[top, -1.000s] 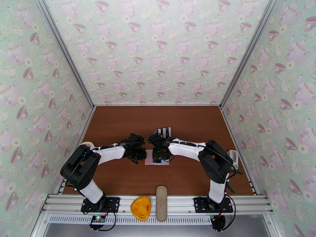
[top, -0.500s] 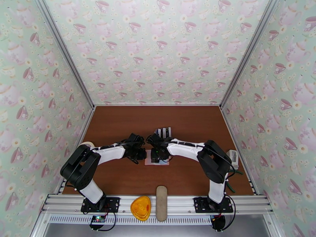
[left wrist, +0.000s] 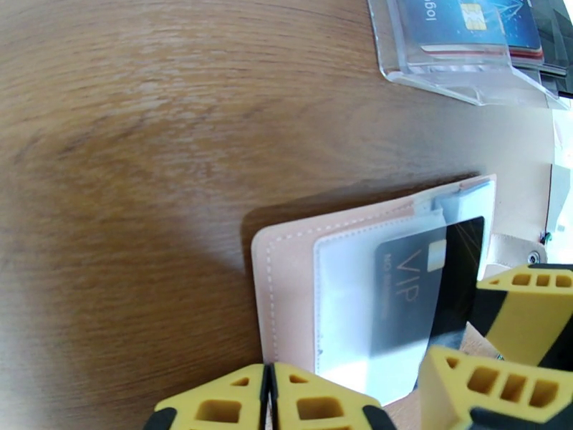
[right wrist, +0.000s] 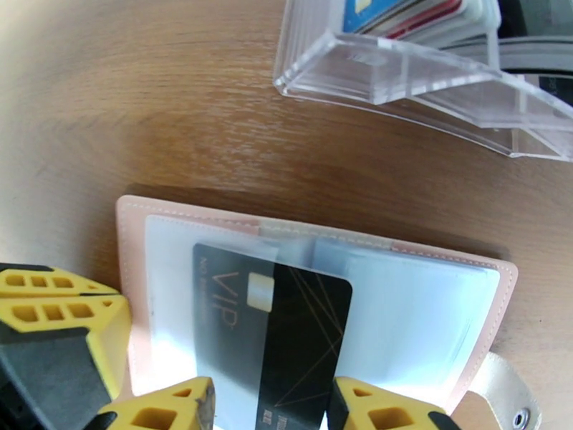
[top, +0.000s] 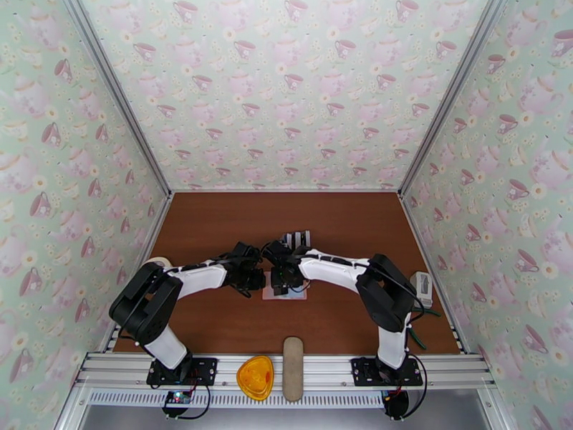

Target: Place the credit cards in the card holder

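Observation:
The pale pink card holder (right wrist: 136, 231) lies open on the brown table, also seen from the left wrist (left wrist: 286, 281) and from above (top: 285, 294). A black credit card (right wrist: 286, 317) marked VIP lies on it, its left part under a translucent sleeve. My right gripper (right wrist: 272, 399) is shut on that card's near end, one finger at each side. My left gripper (left wrist: 268, 395) is shut, its fingers (right wrist: 64, 309) at the holder's left edge. From above, the left gripper (top: 252, 279) and right gripper (top: 284, 279) meet over the holder. More credit cards (left wrist: 458, 19) stand behind it.
Those cards stand in a clear plastic rack (right wrist: 401, 73) just behind the holder (top: 296, 239). A beige oval case (top: 292, 368) and an orange object (top: 256, 378) lie on the front rail. A white device (top: 423, 287) sits by the right wall.
My right gripper has shifted a little to the left over the holder, carrying the black card. The left arm has stayed still.

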You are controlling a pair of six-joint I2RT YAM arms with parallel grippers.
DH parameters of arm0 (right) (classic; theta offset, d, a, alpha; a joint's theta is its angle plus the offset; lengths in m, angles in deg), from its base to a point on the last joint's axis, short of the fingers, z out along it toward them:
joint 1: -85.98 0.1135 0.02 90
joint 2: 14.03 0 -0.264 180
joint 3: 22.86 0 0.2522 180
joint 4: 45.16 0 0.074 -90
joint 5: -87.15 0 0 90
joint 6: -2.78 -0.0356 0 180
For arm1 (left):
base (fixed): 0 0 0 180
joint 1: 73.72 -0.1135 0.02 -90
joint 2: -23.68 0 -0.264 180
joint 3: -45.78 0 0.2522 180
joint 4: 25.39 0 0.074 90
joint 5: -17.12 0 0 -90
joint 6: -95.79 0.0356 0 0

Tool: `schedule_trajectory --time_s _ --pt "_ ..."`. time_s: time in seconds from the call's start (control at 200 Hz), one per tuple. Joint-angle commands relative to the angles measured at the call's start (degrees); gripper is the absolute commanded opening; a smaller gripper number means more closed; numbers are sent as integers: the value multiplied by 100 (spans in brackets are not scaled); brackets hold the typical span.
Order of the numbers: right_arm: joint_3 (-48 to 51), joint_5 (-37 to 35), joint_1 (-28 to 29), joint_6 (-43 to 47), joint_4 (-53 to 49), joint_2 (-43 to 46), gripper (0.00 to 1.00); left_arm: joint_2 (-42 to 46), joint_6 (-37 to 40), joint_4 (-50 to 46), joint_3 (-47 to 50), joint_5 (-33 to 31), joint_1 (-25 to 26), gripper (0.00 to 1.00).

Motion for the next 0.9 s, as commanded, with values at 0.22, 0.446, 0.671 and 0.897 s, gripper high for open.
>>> schedule_trajectory --time_s 0.22,0.446,0.671,0.897 --pt "-239 91 99 98 -68 -180 46 -415 21 -277 271 -160 7 12" --pt "-385 142 168 118 -85 -274 46 -381 19 -276 268 -166 9 8" --pt "-459 205 230 81 -75 -380 46 -362 4 -267 291 -158 -2 8" --pt "-420 369 271 30 116 -389 46 -394 -3 -232 298 -142 -11 8"
